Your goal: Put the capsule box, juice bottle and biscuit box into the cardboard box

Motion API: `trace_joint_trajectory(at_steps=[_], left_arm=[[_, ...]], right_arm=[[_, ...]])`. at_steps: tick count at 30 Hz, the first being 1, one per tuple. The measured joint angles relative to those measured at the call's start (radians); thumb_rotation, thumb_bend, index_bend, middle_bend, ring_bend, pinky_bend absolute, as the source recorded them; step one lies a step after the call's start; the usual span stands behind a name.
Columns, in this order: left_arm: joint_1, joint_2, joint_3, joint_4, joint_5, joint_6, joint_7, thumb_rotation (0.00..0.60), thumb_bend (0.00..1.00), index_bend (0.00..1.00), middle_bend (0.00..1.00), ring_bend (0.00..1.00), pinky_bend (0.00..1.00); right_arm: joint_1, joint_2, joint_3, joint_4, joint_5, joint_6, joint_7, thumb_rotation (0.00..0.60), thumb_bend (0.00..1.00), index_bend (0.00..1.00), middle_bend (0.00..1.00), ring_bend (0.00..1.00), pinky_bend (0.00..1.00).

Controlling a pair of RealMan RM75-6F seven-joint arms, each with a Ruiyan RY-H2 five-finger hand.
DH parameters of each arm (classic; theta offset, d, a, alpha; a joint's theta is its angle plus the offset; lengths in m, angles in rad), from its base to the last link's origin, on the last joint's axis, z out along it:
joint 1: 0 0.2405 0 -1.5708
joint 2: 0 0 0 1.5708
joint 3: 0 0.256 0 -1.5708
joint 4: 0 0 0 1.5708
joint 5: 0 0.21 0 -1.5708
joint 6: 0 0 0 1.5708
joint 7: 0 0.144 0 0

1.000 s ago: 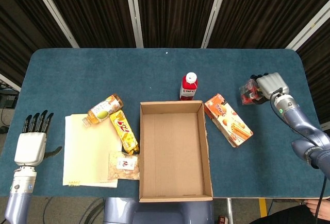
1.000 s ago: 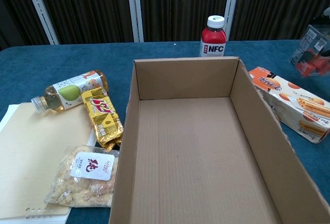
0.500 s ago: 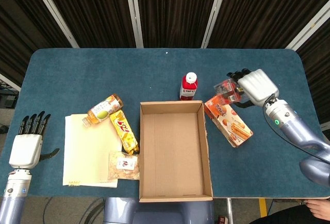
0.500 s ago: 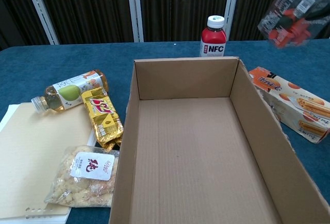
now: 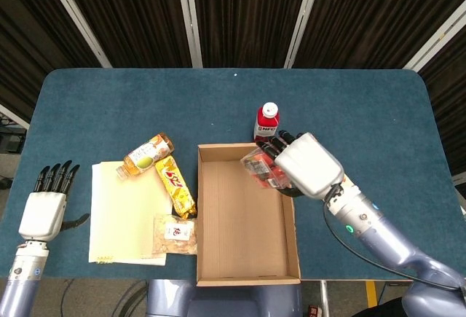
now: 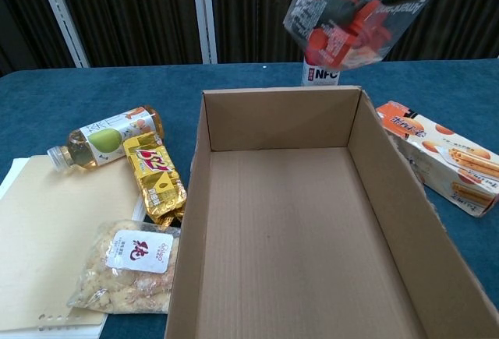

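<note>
Clear capsule box (image 6: 343,12) hangs above open, empty cardboard box (image 5: 246,273); red NFC juice bottle (image 5: 266,122) upright behind; orange biscuit box (image 6: 440,156), seemingly flat, beside.

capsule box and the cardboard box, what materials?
Capsule box: looks like clear glossy plastic, since the red contents show through and the faces glint. Cardboard box: brown corrugated card, matte, with faint ribbing visible across the floor.

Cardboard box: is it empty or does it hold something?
Empty. The cardboard box shows only its bare floor; the capsule box hangs above it in the right hand.
</note>
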Motion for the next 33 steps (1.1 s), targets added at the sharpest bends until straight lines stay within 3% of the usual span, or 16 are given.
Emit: trace_joint_trajectory(at_steps=[2, 3, 6, 7, 8, 11, 16, 25, 33], left_arm=[[0.001, 0.002, 0.001, -0.003, 0.002, 0.001, -0.004, 0.503, 0.0, 0.0, 0.0, 0.0, 0.0], [0.001, 0.004, 0.001, -0.004, 0.003, 0.002, -0.006, 0.501, 0.0, 0.0, 0.0, 0.0, 0.0], [0.002, 0.009, 0.001, -0.007, 0.004, 0.002, -0.014, 0.503, 0.0, 0.0, 0.0, 0.0, 0.0], [0.003, 0.01, 0.001, -0.007, 0.004, 0.002, -0.017, 0.504, 0.0, 0.0, 0.0, 0.0, 0.0], [0.003, 0.011, 0.002, -0.008, 0.005, 0.003, -0.021, 0.504, 0.0, 0.0, 0.0, 0.0, 0.0], [0.004, 0.015, 0.002, -0.007, 0.013, 0.007, -0.038, 0.505, 0.0, 0.0, 0.0, 0.0, 0.0], [0.004, 0.021, 0.005, 0.0, 0.014, 0.0, -0.058, 0.504, 0.0, 0.0, 0.0, 0.0, 0.0], [0.008, 0.027, 0.003, -0.004, 0.011, 0.005, -0.067, 0.504, 0.0, 0.0, 0.0, 0.0, 0.0], [0.011, 0.031, 0.01, -0.012, 0.024, 0.009, -0.064, 0.5, 0.0, 0.0, 0.0, 0.0, 0.0]], right_arm=[[0.025, -0.029, -0.012, -0.029, 0.038, 0.005, -0.06, 0.6, 0.31, 0.66, 0.51, 0.6, 0.68], [0.036, -0.045, -0.018, -0.038, 0.054, 0.008, -0.082, 0.6, 0.3, 0.59, 0.47, 0.58, 0.66], [0.073, -0.111, -0.042, -0.055, 0.109, 0.017, -0.149, 0.6, 0.19, 0.19, 0.21, 0.36, 0.48], [0.084, -0.13, -0.05, -0.057, 0.126, 0.02, -0.171, 0.6, 0.13, 0.07, 0.09, 0.23, 0.39], [0.098, -0.155, -0.063, -0.058, 0.145, 0.025, -0.2, 0.6, 0.07, 0.02, 0.03, 0.14, 0.33], [0.124, -0.208, -0.086, -0.056, 0.178, 0.037, -0.242, 0.6, 0.0, 0.0, 0.0, 0.0, 0.2], [0.155, -0.223, -0.096, -0.06, 0.282, 0.047, -0.233, 0.6, 0.0, 0.0, 0.0, 0.0, 0.07], [0.214, -0.176, -0.121, -0.123, 0.43, 0.111, -0.254, 0.6, 0.0, 0.0, 0.0, 0.0, 0.06], [0.217, -0.15, -0.138, -0.129, 0.391, 0.105, -0.226, 0.6, 0.0, 0.0, 0.0, 0.0, 0.05]])
